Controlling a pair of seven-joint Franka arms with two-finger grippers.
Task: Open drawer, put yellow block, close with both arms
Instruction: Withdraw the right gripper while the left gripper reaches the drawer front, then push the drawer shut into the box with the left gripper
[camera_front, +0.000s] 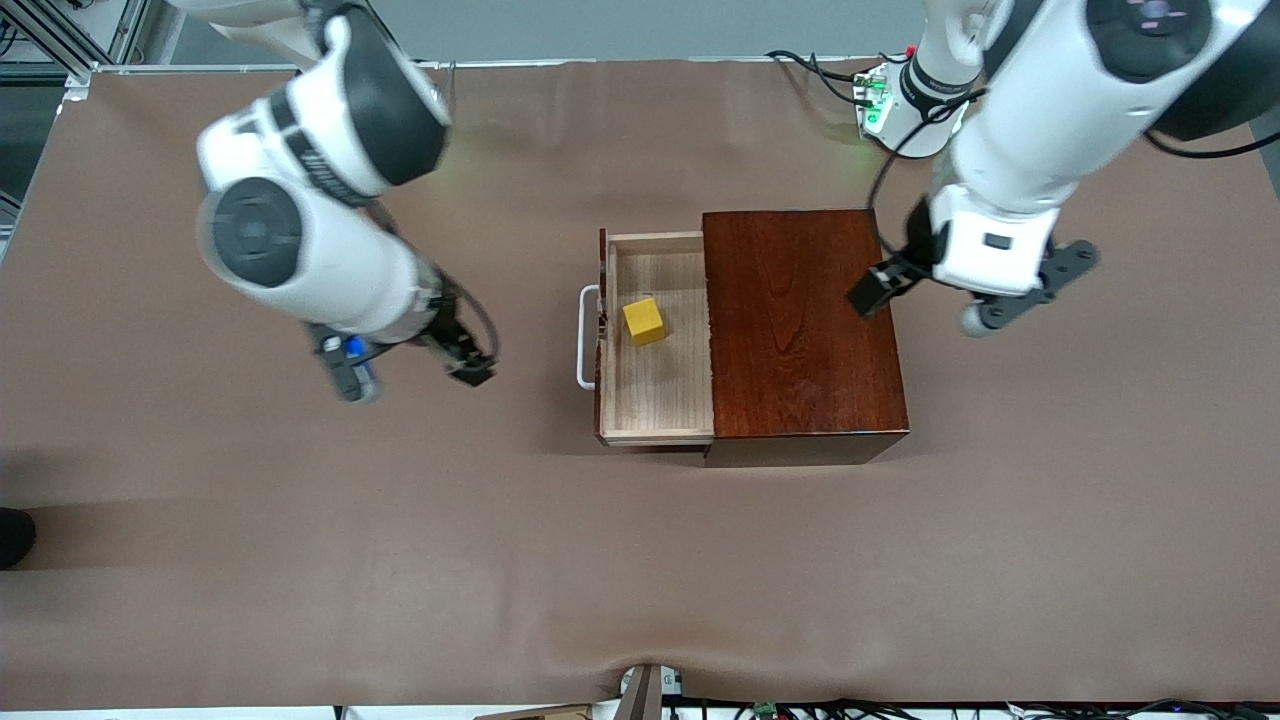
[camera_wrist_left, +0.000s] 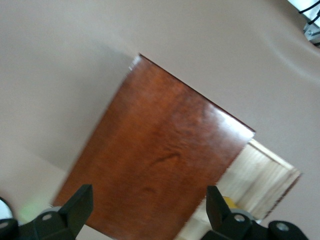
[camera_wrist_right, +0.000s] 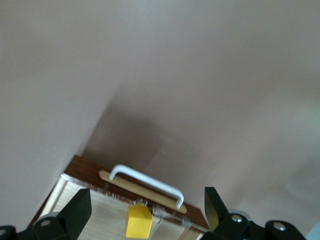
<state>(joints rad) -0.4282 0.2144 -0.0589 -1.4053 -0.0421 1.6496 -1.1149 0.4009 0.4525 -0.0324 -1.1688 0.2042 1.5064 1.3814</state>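
no readable text, labels or numbers anywhere

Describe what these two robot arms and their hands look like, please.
Both arms are glossy white with rounded shells and dark grey joint caps. The right arm has a black lettered band. The left arm trails black cables near its green-lit base. The left gripper and right gripper are black, each with two fingers.

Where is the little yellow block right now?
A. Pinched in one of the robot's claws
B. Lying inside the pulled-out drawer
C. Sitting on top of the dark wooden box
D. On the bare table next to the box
B: the yellow block rests on the floor of the open drawer, and neither gripper touches it.
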